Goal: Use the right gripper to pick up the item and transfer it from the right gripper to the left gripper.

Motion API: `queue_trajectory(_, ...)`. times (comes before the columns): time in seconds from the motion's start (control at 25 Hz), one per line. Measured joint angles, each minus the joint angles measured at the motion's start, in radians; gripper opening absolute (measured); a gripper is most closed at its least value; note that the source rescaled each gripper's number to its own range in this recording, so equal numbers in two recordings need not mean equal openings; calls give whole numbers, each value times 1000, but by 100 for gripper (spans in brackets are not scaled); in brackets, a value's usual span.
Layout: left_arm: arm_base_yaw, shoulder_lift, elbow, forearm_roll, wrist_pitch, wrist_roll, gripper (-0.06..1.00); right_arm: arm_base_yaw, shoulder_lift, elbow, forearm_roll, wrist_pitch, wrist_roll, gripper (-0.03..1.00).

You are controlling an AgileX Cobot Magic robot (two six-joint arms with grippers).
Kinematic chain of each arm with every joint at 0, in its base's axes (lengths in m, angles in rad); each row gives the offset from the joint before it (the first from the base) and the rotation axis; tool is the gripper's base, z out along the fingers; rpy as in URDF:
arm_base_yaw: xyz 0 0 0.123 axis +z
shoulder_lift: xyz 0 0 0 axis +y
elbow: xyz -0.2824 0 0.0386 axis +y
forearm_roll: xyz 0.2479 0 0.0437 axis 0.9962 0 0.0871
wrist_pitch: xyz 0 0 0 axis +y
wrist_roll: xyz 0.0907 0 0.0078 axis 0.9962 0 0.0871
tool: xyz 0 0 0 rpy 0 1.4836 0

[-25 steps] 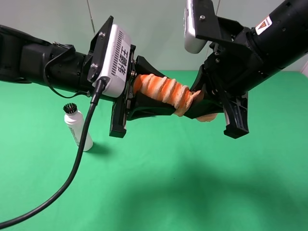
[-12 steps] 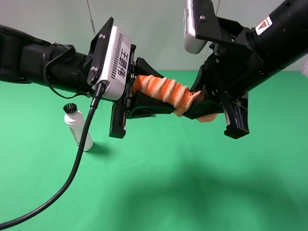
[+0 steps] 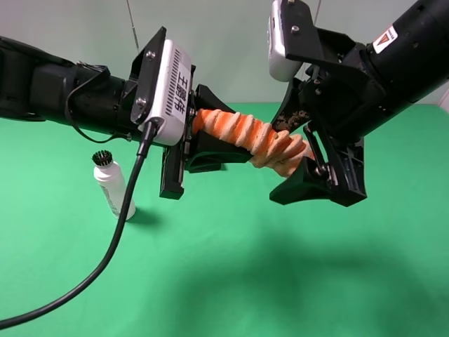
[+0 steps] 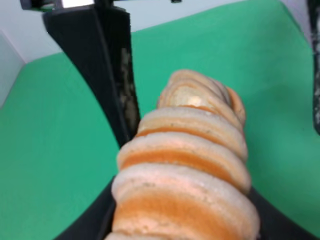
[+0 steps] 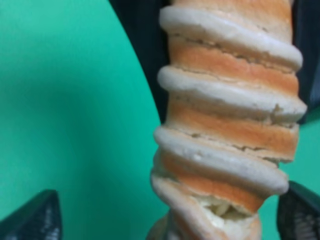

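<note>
The item, an orange-and-cream spiral roll (image 3: pixel 249 135), hangs in the air between the two arms. My left gripper (image 3: pixel 209 130) is shut on its left end, and its jaws show at both sides of the roll in the left wrist view (image 4: pixel 185 165). My right gripper (image 3: pixel 286 158) is open. Its jaws stand wide apart above and below the roll's right end without pressing it. In the right wrist view the roll (image 5: pixel 227 120) fills the middle, with the right gripper's fingertips (image 5: pixel 30 220) spread far to either side.
A white brush-capped bottle (image 3: pixel 114 184) stands on the green table (image 3: pixel 231 267) at the left, below the left arm. A thick black cable (image 3: pixel 105 253) hangs from the left arm down to the front left.
The right gripper has opened; its jaws have spread away from the roll's right end. The left gripper still holds the roll.
</note>
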Motion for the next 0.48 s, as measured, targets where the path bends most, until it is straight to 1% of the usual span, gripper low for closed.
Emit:
queue_trajectory(0.12, 0, 0, 0, 0, -1, 11, 15, 0, 0, 0, -31, 0, 60, 98)
queue_trajectory(0.28, 0, 0, 0, 0, -1, 20, 14, 0, 0, 0, -128, 0, 165, 100)
queue_trajectory(0.36, 0, 0, 0, 0, -1, 21, 13, 0, 0, 0, -175, 0, 234, 100)
queue_trajectory(0.48, 0, 0, 0, 0, -1, 22, 12, 0, 0, 0, -231, 1, 372, 100)
